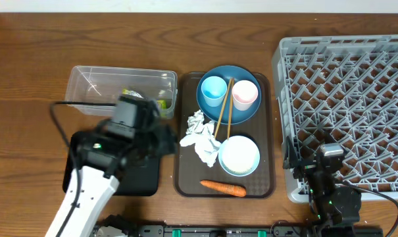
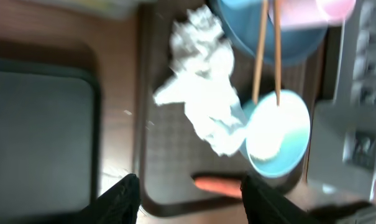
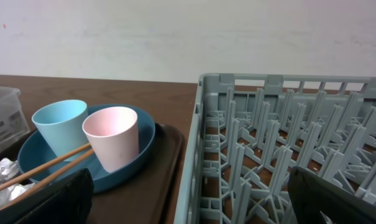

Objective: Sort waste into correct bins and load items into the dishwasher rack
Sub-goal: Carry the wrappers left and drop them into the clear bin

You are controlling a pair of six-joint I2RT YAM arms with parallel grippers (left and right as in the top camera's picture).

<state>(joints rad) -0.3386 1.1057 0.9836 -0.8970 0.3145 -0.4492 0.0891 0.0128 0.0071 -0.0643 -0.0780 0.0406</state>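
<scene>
My left gripper (image 2: pixel 191 199) hangs open and empty above the left rim of the brown serving tray (image 1: pixel 183 178), between the black tray (image 1: pixel 141 179) and the crumpled napkins (image 1: pixel 200 135). An orange carrot (image 2: pixel 217 185) lies just past its fingertips. The clear tub (image 1: pixel 97 85) holds a yellow-green wrapper (image 1: pixel 162 103). A dark blue plate (image 1: pixel 246 113) carries a light blue cup (image 1: pixel 213 87), a pinkish cup (image 1: pixel 245 94) and chopsticks (image 1: pixel 223 108). The light blue bowl (image 1: pixel 239 156) sits below it. My right gripper (image 3: pixel 194 199) is open at the near-left corner of the grey rack (image 1: pixel 350 99).
The brown serving tray fills the middle of the table between the bins and the rack. The rack's left wall (image 3: pixel 197 149) stands close to the tray's right edge. Bare wooden table (image 1: pixel 27 72) lies to the far left and along the back.
</scene>
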